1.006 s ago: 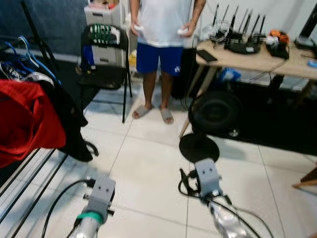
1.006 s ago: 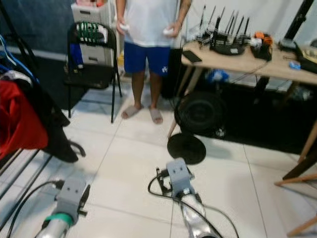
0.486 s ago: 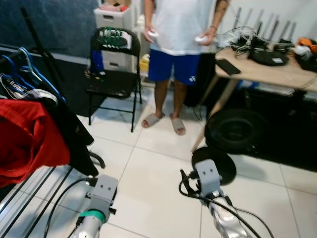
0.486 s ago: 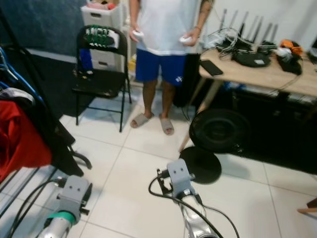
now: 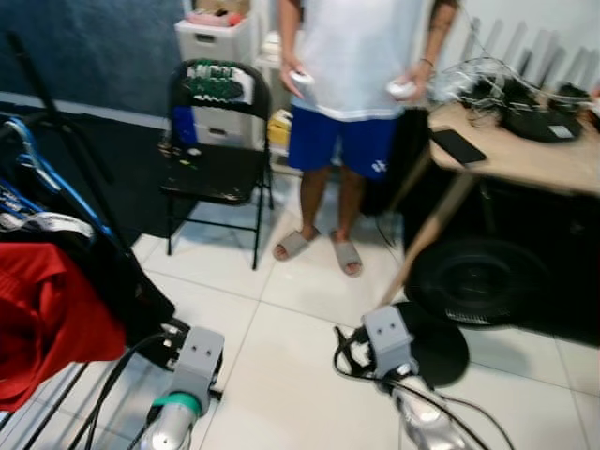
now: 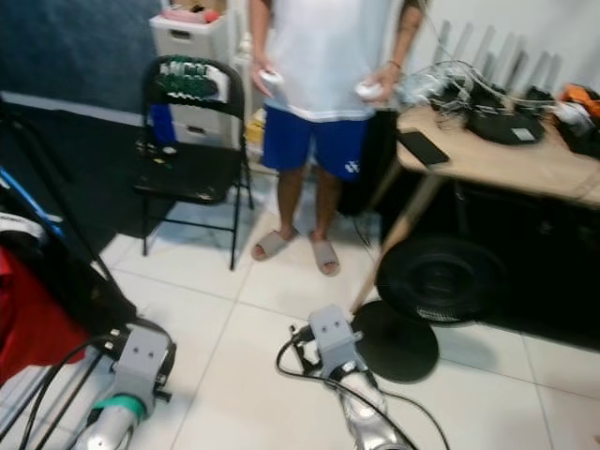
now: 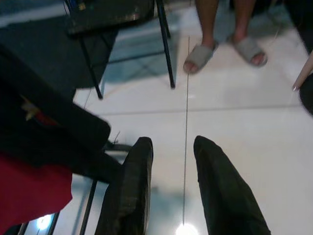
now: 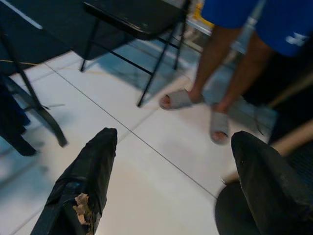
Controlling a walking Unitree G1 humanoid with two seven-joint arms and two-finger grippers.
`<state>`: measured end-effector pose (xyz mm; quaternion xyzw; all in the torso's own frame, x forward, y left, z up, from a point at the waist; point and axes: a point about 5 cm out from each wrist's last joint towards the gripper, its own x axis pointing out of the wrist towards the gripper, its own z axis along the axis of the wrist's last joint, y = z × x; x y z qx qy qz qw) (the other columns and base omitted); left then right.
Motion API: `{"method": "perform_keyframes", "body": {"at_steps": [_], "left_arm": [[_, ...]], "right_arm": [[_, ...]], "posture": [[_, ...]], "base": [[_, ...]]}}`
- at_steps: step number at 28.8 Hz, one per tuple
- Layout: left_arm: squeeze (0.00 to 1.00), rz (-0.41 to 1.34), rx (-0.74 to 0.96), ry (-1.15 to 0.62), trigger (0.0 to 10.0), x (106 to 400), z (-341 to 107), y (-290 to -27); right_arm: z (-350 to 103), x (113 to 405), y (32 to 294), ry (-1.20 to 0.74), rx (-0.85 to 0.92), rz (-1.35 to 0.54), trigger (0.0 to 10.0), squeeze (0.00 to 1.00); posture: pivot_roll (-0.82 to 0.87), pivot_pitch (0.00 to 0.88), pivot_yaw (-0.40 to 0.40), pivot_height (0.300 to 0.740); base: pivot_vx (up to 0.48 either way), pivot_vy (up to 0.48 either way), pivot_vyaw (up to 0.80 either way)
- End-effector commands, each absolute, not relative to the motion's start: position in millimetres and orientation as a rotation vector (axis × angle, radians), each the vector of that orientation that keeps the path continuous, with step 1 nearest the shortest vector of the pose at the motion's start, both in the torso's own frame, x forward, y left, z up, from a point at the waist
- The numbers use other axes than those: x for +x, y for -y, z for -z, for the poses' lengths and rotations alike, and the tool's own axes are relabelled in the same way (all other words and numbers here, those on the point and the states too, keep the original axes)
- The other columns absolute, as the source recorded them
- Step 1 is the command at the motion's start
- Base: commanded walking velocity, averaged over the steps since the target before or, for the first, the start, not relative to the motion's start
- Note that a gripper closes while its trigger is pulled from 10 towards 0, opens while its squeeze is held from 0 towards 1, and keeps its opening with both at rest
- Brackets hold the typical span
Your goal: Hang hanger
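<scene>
1. Left hand (image 7: 168, 196) held low over glossy white floor tiles (image 5: 281, 347), its two matte black fingers (image 7: 129, 191) parted with a narrow gap, grasping nothing
2. Right hand (image 8: 176, 186) likewise low over the tiles, blunt black fingers (image 8: 88, 181) spread wide and released, one tip scuffed pale
3. Blue wire hanger (image 5: 42, 178) already hooked on the clothes rack (image 5: 56, 169) at the left, curved hook and thin sloping arm above the garments
4. Below it a soft red garment (image 5: 47, 328) beside a limp black one (image 5: 127, 281), both hanging from hangers above the rack's slim dark rails
5. Black folding metal chair (image 5: 217, 173) with flat seat ahead, green-striped item on its backrest
6. Person in white shirt and blue shorts (image 5: 342, 141), grey slide sandals (image 5: 298, 244), a white controller in each hand
7. Pale wooden bench (image 5: 511, 155) at the right, cluttered with cables; round black disc base (image 5: 441, 347) on the floor below
</scene>
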<state>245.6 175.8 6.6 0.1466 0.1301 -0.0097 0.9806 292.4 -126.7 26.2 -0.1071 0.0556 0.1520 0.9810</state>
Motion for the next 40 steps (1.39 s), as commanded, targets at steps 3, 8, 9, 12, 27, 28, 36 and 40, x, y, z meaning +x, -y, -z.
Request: {"method": "perform_keyframes", "body": {"at_steps": [3,8,9,12,27,28,36,40], "left_arm": [[0.0,0.05,0.27,-0.317,10.0,238.8,2.8,-173.2],[0.0,0.111,0.24,-0.353,10.0,235.1,8.0,-168.8],[0.0,0.111,0.24,-0.353,10.0,235.1,8.0,-168.8],[0.0,0.15,0.216,-0.357,10.0,234.2,8.9,-166.3],[0.0,0.258,0.244,-0.412,10.0,229.4,18.6,-162.6],[0.0,0.255,0.248,-0.411,10.0,229.5,18.8,-162.7],[0.0,0.229,0.265,-0.409,10.0,230.4,18.5,-164.8],[0.0,0.187,0.282,-0.399,10.0,232.2,17.0,-168.0]], "right_arm": [[-15.6,283.7,126.1,-0.157,-0.226,-0.322,10.0,0.0],[-7.0,278.5,132.6,-0.209,-0.225,-0.317,10.0,0.0],[-7.0,278.5,132.6,-0.209,-0.225,-0.317,10.0,0.0],[-0.2,273.8,138.4,-0.245,-0.251,-0.301,10.0,0.0],[9.6,263.3,142.7,-0.283,-0.268,-0.307,10.0,0.0],[8.7,264.1,141.9,-0.279,-0.268,-0.31,10.0,0.0],[5.8,267.2,139.7,-0.263,-0.27,-0.318,10.0,0.0],[5.1,267.7,138.8,-0.258,-0.269,-0.32,10.0,0.0]], "posture": [[-0.07,0.0,0.042,0.74],[-0.07,0.0,0.042,0.74],[-0.07,0.0,0.042,0.74],[-0.07,0.0,0.042,0.74],[-0.08,0.0,0.047,0.74],[-0.08,0.0,0.046,0.74],[-0.07,0.0,0.045,0.74],[-0.07,0.0,0.045,0.74]], "base": [[0.0,0.0,0.0],[0.0,0.0,0.16],[0.0,0.0,0.8],[0.0,0.0,0.8],[0.0,0.0,0.8],[0.0,0.0,0.8],[0.0,0.0,0.8],[0.0,0.0,0.79]]}}
